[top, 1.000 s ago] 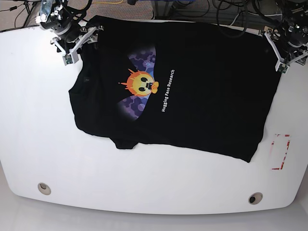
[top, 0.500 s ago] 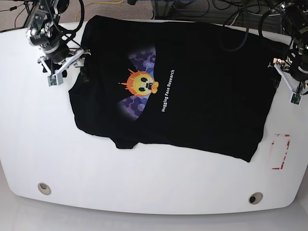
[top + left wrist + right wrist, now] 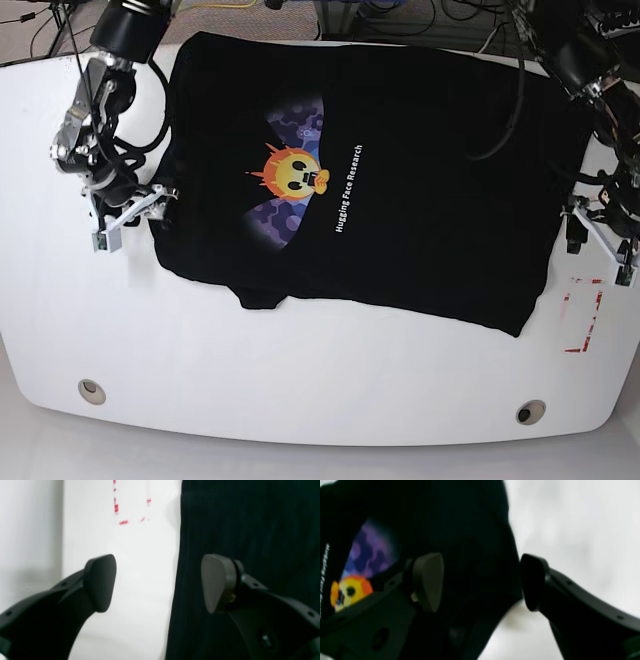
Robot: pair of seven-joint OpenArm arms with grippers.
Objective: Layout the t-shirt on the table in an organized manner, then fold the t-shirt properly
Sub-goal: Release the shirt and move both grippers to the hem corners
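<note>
The black t-shirt lies spread on the white table, print side up, with the flaming yellow face and white text showing. My right gripper hovers open at the shirt's left edge. In its wrist view the right gripper has one finger over the t-shirt and the other over bare table. My left gripper stands open at the shirt's right edge. Seen from its own wrist, the left gripper straddles the edge of the t-shirt. Neither holds anything.
A red-and-white tape mark sits on the table near the front right, also seen as the tape mark in the left wrist view. Two round grommet holes lie near the front edge. Cables hang behind the table.
Both arms have swung from the shirt's far corners toward the front, along its left and right edges. The t-shirt itself has not moved.
</note>
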